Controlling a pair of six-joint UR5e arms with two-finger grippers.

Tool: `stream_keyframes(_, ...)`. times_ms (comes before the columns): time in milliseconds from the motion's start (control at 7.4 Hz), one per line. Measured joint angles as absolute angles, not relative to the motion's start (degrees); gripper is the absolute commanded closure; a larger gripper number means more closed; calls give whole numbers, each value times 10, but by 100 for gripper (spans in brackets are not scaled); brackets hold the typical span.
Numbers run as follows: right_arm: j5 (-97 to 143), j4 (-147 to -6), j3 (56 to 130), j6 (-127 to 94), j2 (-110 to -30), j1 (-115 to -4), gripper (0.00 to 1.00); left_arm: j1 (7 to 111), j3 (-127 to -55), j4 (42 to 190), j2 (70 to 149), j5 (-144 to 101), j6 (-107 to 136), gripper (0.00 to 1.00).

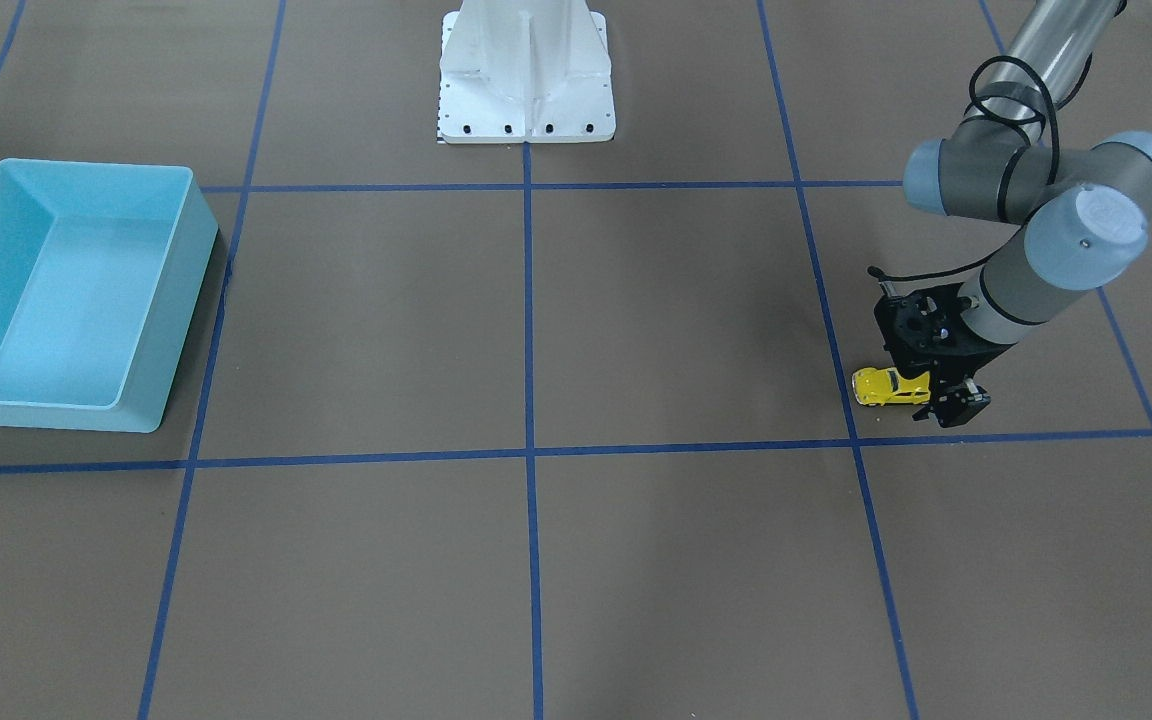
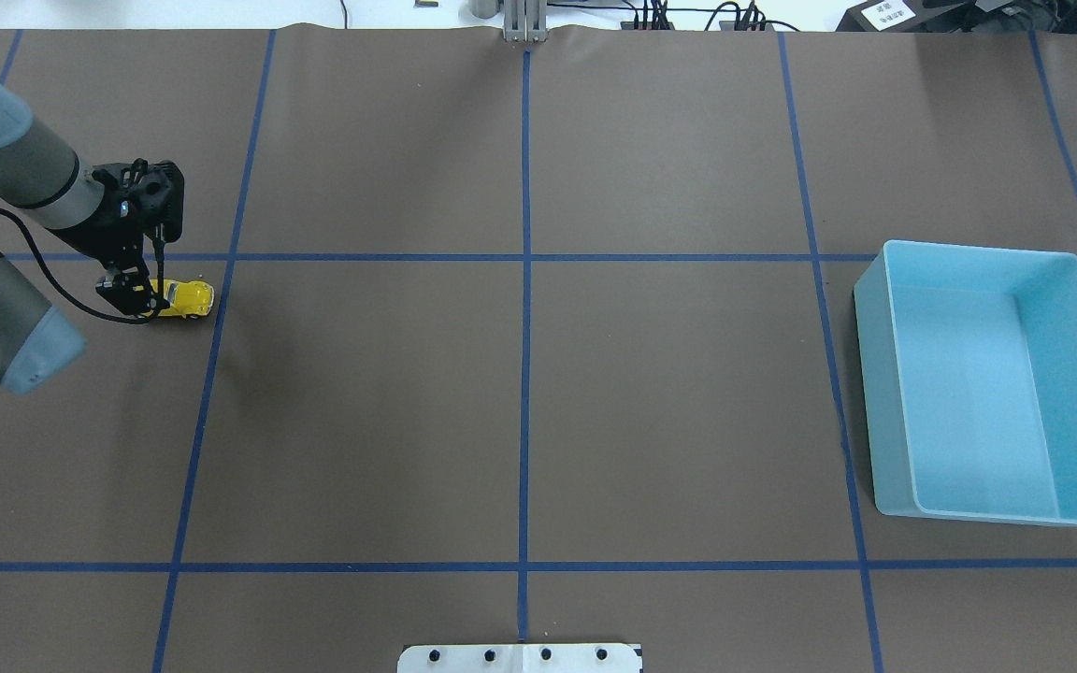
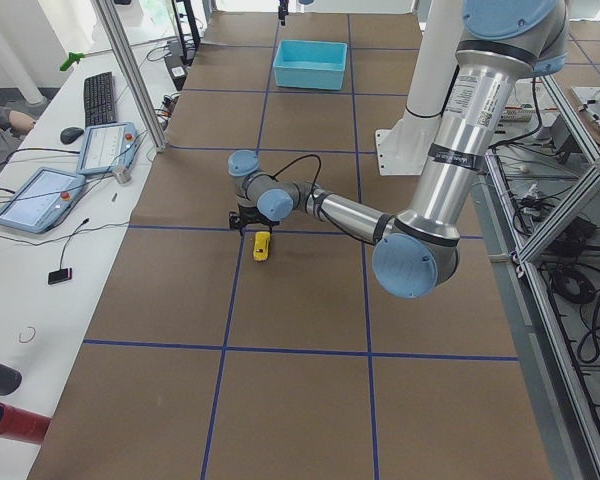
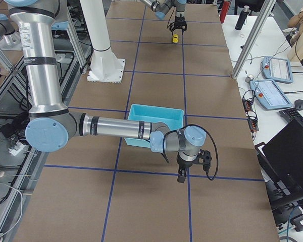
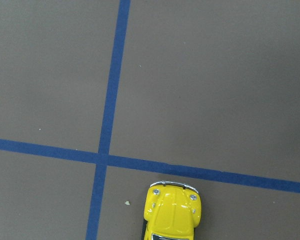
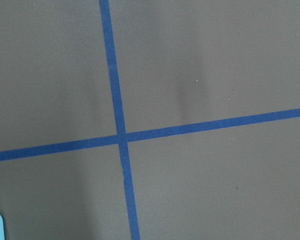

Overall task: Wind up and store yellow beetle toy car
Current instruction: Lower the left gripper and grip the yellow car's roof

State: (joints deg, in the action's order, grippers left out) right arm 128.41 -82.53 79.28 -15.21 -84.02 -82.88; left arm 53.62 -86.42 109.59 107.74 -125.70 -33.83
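the yellow car (image 2: 188, 297) sits on the surface (image 2: 520, 421) at the robot's left end, the left fingers (image 2: 130, 292) open above it. they do not pinch it, and the right fingers (image 4: 181, 176) stand open too. once it is gripped, a loose hold could let it twist or skid, far from the bin (image 2: 875, 393).

Robotics lab: tape-gridded table (image 3: 300, 300), teach pendants (image 3: 40, 200), keyboard (image 3: 100, 97), mouse (image 3: 72, 134), aluminium framing (image 3: 130, 70).
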Motion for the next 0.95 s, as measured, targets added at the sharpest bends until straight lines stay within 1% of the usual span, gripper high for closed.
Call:
stream_keyframes(405,1284,-825,791,-152,-840,-829,0,523,-844,1112,1078,-1259,-336,0)
stream_keyframes(541,1283,-825,791,-152,-841,-829,0,518,-843,1112,1078,-1260,-336,4)
stream_keyframes(676,1283,-825,791,-152,-841,-829,0,514,-840,1113,1078,-1260,-336,37)
stream_keyframes(811,1283,-825,790,-152,-841,-829,0,512,-834,1116,1078,-1261,-336,82)
stream_keyframes(946,1282,-825,786,-152,-841,-829,0,512,-829,1124,1078,-1261,-336,100)
